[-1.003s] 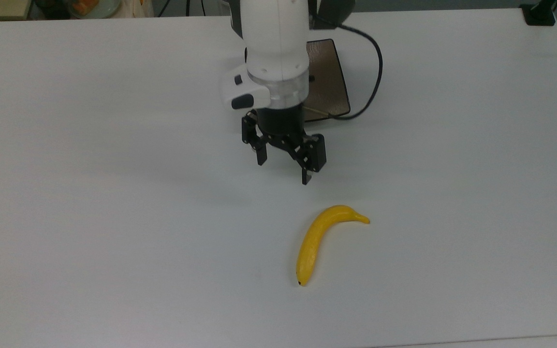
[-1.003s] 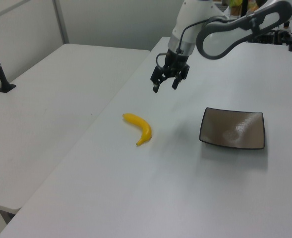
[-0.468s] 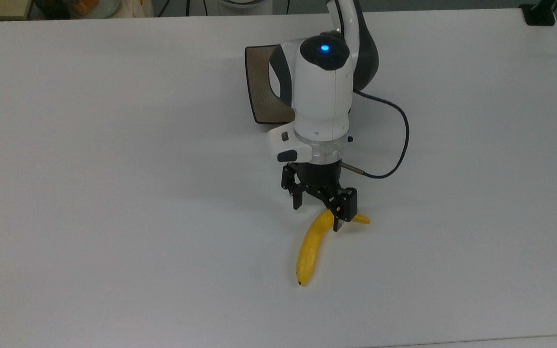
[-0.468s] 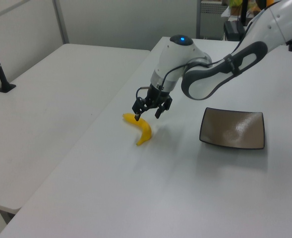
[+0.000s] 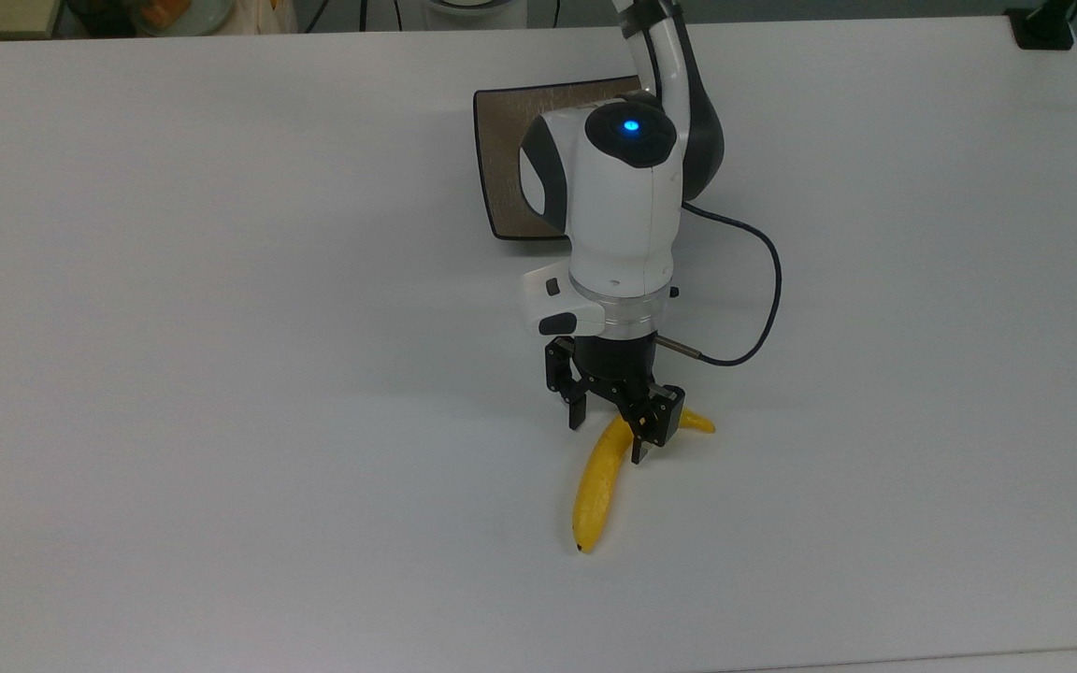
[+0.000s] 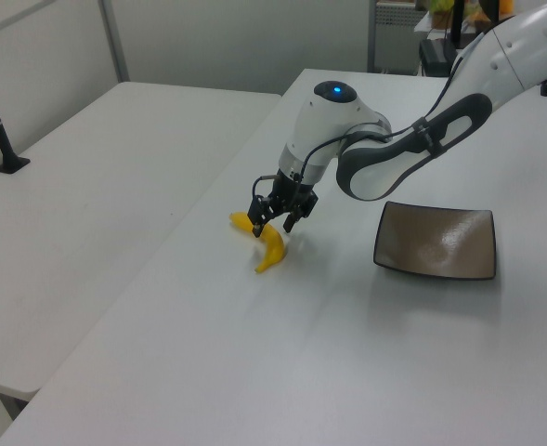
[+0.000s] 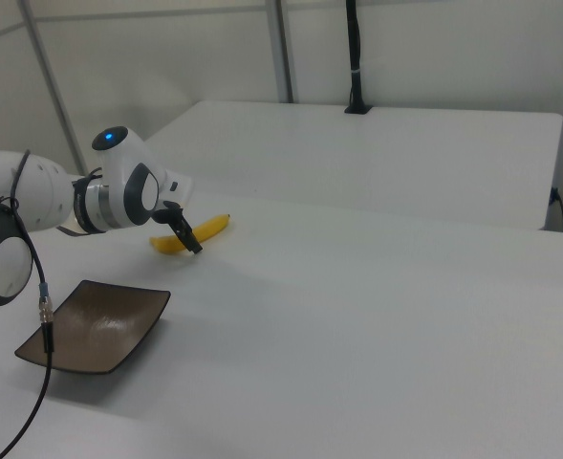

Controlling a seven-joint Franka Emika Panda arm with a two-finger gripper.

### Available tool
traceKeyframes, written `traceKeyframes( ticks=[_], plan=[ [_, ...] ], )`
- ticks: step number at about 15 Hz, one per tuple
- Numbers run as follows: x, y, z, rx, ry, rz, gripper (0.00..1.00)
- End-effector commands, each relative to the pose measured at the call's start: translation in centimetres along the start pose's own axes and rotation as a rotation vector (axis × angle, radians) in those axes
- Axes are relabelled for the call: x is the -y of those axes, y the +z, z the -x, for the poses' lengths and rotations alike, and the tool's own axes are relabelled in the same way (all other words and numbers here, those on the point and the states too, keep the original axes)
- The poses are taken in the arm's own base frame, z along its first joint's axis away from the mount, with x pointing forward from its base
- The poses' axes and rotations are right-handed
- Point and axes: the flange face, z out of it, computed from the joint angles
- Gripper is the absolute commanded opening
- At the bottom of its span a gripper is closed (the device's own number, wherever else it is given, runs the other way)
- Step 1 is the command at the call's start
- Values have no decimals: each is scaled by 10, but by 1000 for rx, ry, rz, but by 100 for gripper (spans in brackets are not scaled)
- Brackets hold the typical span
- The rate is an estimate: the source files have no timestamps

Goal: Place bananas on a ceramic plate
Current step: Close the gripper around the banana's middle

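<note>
White tabletop (image 5: 221, 374), plain matte surface. Banana (image 5: 597, 481) lies flat on it, toward the near edge in the top view, roughly mid-width, dark tip pointing to that edge. Square brown-grey plate (image 5: 506, 150) with black rim sits on it nearer the far edge, well apart from the banana. Black cable (image 5: 768, 308) loops above the surface between them

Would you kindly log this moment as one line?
phase: pre-grasp | gripper: open, straddling banana | banana: on table | ceramic plate: empty
</note>
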Motion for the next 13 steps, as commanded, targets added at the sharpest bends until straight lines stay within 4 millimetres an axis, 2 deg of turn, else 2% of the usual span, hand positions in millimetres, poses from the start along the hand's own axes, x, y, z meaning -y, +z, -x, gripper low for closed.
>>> traceKeyframes(
  ticks=[1,3,4,7,10,12,13],
  plan=[
    [4,11,5,-35,-19,-10,49],
    [4,10,2,-41,-16,-19,29],
    [3,10,1,-42,-18,-18,26],
    [5,3,-2,-55,-35,-18,23],
    [4,-27,-21,-86,-42,-23,22],
    [1,-41,-25,-59,-66,20,22],
    [-1,-55,-28,-28,-113,68,22]
  ],
)
